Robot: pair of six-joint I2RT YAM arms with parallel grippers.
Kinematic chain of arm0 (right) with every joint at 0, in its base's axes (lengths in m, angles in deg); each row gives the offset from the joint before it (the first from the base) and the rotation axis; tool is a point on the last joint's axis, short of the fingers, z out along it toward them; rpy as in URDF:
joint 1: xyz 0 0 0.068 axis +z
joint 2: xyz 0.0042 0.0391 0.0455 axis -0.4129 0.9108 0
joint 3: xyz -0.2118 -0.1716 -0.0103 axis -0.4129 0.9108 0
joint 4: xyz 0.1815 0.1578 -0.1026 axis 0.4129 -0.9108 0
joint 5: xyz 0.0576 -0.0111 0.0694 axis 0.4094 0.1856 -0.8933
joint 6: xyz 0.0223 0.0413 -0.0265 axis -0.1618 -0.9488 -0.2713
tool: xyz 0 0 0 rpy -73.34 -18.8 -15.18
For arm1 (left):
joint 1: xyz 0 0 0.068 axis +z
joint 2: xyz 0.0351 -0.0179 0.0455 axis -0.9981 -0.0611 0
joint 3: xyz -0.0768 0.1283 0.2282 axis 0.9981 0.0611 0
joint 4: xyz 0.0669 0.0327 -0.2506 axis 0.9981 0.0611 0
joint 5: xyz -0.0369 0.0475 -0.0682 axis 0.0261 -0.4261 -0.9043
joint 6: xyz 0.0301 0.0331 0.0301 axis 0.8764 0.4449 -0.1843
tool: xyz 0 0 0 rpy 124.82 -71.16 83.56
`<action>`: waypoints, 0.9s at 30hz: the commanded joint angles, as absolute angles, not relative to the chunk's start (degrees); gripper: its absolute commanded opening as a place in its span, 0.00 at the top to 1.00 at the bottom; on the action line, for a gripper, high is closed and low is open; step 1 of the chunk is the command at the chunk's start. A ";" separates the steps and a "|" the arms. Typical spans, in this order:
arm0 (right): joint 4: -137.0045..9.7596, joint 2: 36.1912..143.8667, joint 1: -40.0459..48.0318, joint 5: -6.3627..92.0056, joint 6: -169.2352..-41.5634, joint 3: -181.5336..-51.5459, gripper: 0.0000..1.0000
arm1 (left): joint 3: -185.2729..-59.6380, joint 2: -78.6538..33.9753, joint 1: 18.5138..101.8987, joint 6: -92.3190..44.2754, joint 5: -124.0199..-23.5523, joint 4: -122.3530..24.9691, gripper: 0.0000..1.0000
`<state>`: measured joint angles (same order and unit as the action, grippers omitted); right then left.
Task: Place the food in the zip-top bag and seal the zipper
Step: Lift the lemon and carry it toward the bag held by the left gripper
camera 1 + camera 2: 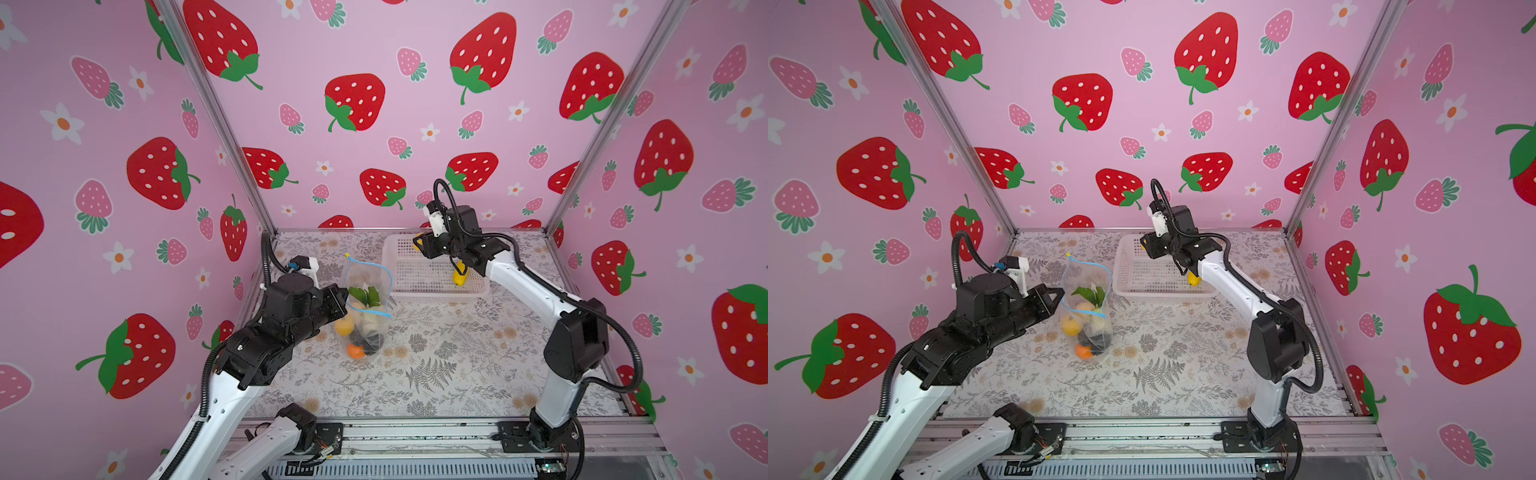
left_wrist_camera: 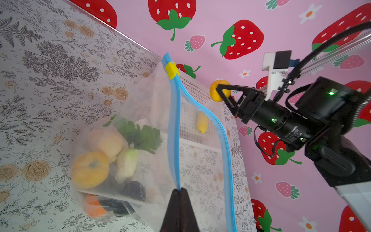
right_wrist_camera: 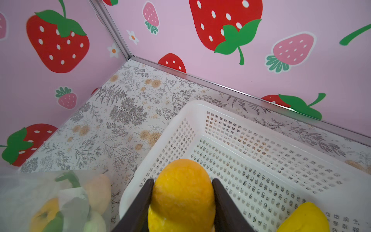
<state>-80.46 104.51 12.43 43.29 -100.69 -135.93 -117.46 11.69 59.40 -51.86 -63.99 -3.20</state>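
Note:
The clear zip-top bag (image 1: 368, 291) (image 1: 1086, 286) stands on the table left of centre with its mouth held open. My left gripper (image 2: 180, 189) (image 1: 343, 293) is shut on the near side of its light-blue zipper (image 2: 172, 124). The zipper's yellow tab (image 2: 171, 70) sits at the far end. Inside the bag lie food pieces: a yellow-orange fruit (image 1: 345, 326), a cream piece with green leaves (image 1: 365, 297), a dark piece (image 1: 372, 338) and an orange one (image 1: 356, 351). My right gripper (image 3: 182, 180) (image 1: 417, 244) is shut on an orange-yellow fruit (image 3: 181, 192) above the basket's left end.
A white perforated basket (image 1: 440, 296) (image 3: 192, 108) stands at the back, right of the bag, with a yellow lemon (image 1: 459, 277) (image 3: 305, 219) in it. Pink strawberry-print walls close in the table on three sides. The right arm reaches over the basket.

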 commanded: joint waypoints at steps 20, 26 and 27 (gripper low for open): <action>-82.29 92.26 21.84 29.29 -101.69 -138.68 0.64 | -117.69 10.43 59.69 -53.30 -64.24 -8.04 1.00; -83.19 92.57 24.54 28.30 -99.25 -139.64 0.64 | -117.73 10.15 59.67 -53.47 -64.41 -8.23 1.00; -83.19 92.69 24.96 28.22 -98.93 -139.65 0.64 | -117.69 10.15 59.70 -53.49 -64.41 -8.19 1.00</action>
<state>-82.65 94.19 23.53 30.07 -101.09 -137.57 -117.46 9.98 59.40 -52.74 -64.10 -6.12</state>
